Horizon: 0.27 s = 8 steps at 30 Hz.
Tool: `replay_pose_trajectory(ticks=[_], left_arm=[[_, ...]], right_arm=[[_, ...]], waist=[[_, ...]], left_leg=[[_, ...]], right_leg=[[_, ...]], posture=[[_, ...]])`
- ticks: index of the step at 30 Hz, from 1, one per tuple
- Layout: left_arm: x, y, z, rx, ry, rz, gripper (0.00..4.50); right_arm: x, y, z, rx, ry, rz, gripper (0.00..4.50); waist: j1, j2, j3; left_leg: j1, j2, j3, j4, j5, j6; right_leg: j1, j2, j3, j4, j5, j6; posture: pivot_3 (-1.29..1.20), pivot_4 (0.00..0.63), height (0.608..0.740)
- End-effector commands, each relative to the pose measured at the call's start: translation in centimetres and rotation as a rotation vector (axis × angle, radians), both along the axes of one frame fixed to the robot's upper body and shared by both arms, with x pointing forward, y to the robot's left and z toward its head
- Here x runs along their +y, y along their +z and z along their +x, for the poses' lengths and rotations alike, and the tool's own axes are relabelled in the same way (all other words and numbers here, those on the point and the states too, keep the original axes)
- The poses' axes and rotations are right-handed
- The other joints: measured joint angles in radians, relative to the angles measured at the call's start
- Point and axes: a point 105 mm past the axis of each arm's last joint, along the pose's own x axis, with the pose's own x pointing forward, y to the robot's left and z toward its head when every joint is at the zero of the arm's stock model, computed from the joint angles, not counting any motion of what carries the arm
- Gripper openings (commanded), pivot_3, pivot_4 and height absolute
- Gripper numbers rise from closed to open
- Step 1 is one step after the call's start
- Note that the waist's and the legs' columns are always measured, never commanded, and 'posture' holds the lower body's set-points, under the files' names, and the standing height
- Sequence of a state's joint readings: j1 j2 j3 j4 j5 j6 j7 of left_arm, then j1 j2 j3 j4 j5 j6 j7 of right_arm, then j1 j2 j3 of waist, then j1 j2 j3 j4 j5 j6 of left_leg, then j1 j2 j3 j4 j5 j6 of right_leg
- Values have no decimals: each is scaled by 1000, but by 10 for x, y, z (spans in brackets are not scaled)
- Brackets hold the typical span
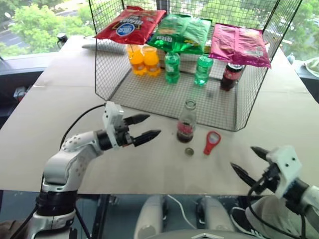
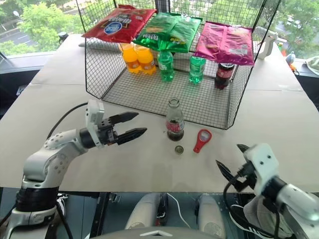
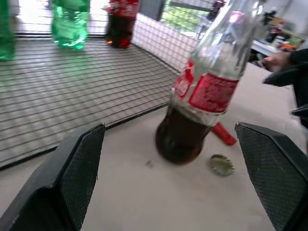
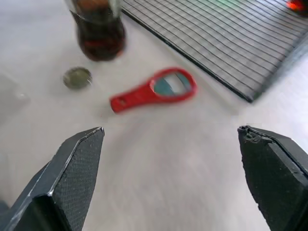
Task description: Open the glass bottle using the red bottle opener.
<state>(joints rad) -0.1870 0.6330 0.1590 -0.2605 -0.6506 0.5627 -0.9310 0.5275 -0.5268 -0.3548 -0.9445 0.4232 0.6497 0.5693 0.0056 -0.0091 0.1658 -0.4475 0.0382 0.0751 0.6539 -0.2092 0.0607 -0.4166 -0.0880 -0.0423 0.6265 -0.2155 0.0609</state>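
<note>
1. Left gripper (image 1: 143, 127) — hovering over the counter (image 1: 60, 99) to the left of the glass bottle (image 1: 186, 123), pointing level toward it. Jaws spread wide, holding nothing and touching nothing; a clear gap to the bottle. Probably parked there because the steadying job looks finished.
2. Glass bottle — standing upright on the counter just in front of the wire basket (image 1: 149, 94), dark cola in its lower part, red label band facing out. Mouth open, no cap on the neck.
3. Bottle cap (image 1: 189, 151) — lying loose on the counter just in front of the bottle's base, apart from it. Judged from that: opening already done.
4. Red bottle opener (image 1: 212, 142) — lying flat on the counter just to the right of the bottle, looped head toward the basket, handle toward the robot. Touched by nothing — seemingly set down after use.
5. Right gripper (image 1: 247, 162) — low near the counter's front edge, well to the right of the opener and apart from it. Jaws spread wide, empty, pointing toward the opener and bottle.
</note>
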Motion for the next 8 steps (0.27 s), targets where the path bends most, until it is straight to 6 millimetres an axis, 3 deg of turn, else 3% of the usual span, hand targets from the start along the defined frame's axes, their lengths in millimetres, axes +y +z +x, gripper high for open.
replay_pose_trajectory(ticks=[1,8], left_arm=[[23,7,-5,-33,90,35,4473],[56,1,-13,-13,202,78,4473]], right_arm=[[-16,6,-11,-60,-26,-79,4500],[-33,2,-8,-82,-41,-77,4500]], waist=[[0,0,-1],[-1,0,-1]], left_leg=[[0,0,0,0,0,0],[0,1,0,-1,-1,-1]], right_leg=[[0,-1,0,0,0,0],[-1,-7,0,0,0,0]], posture=[[0,150,740],[0,150,740]])
